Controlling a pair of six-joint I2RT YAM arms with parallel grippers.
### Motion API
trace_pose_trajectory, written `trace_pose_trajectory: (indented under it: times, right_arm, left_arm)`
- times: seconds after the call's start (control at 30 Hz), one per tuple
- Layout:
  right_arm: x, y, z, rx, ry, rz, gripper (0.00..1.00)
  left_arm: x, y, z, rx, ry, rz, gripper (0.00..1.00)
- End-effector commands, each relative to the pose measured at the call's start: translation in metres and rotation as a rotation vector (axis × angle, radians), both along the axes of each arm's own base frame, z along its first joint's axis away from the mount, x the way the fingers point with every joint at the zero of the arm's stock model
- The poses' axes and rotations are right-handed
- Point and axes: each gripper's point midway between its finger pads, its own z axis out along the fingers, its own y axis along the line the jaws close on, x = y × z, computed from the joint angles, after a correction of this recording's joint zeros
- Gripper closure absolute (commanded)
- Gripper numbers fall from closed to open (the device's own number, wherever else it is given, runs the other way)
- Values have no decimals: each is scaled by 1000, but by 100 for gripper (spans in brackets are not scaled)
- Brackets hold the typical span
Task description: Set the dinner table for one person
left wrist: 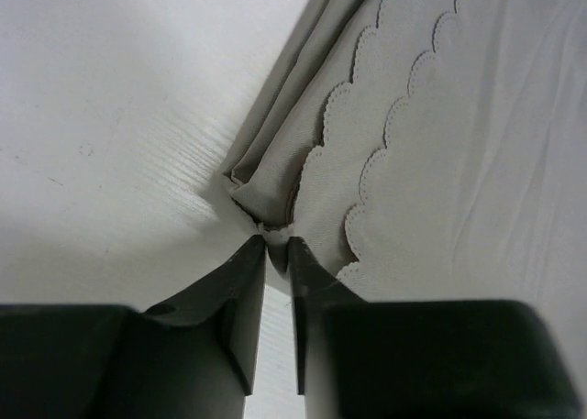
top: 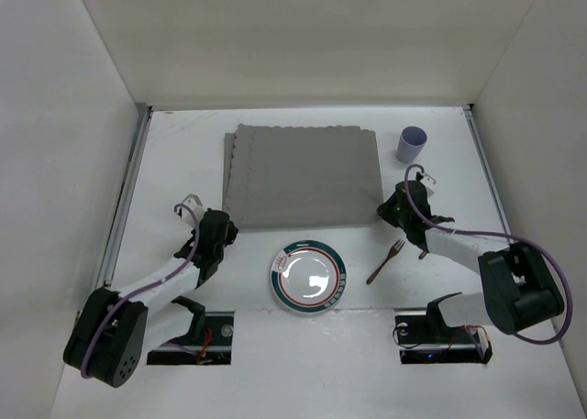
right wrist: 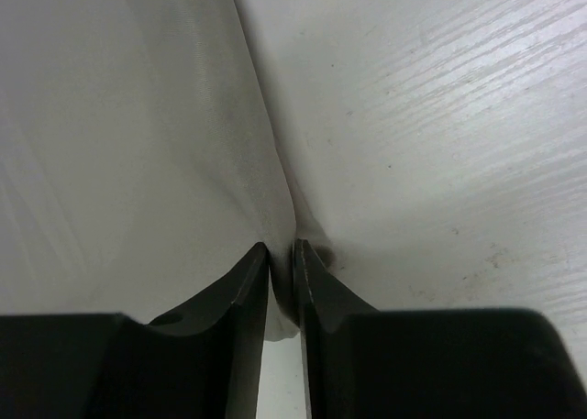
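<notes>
**A:** Two arms, and each has hold of the same thing, the grey rectangular cloth mat [top: 303,176] with the scalloped edges. See it?

**B:** I do. The left pincer [left wrist: 278,245] is at the mat's near left corner, clenched, with a bunched fold of the cloth nipped between its tips. Several scalloped layers lie stacked one over another just beyond the pinch.

**A:** And the right pincer [right wrist: 281,249]?

**B:** It is at the mat's near right corner, closed as well, with a thin ridge of grey cloth drawn up between its two dark fingers.

**A:** Where is the large flat white table [top: 183,162] in all this?

**B:** Right under the mat, spreading out past it on every side. The mat lies on it towards the far end, roughly centred between the side edges.

**A:** What else is near the mat?

**B:** A round white plate [top: 308,277] with a green and red ring sits just off the mat's near edge, about level with its middle, not touching it. A slim brown fork [top: 386,260] lies slantwise off the mat's near right corner, its tines pointing to the far right, past that corner. A small lilac cup [top: 412,144] stands upright just outside the mat's far right corner, clear of the cloth.
</notes>
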Motion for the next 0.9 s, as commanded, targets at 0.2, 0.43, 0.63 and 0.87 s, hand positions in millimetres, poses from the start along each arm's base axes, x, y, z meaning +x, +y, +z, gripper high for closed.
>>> trace_pose_trajectory:
  times: [0.2, 0.43, 0.63, 0.87]
  right_arm:
    - [12, -13, 39, -29, -127, -44, 49]
    - [-22, 51, 70, -104, -219, 249, 42]
    - [-87, 103, 47, -65, -141, 507, 71]
    - [-131, 119, 29, 20, -23, 604, 57]
  left_arm:
    - [-9, 5, 18, -39, -44, 1, 61]
    - [1, 8, 62, -41, -161, 10, 59]
    - [14, 1, 67, -34, -200, -6, 58]
    - [32, -10, 75, -54, -235, -19, 57]
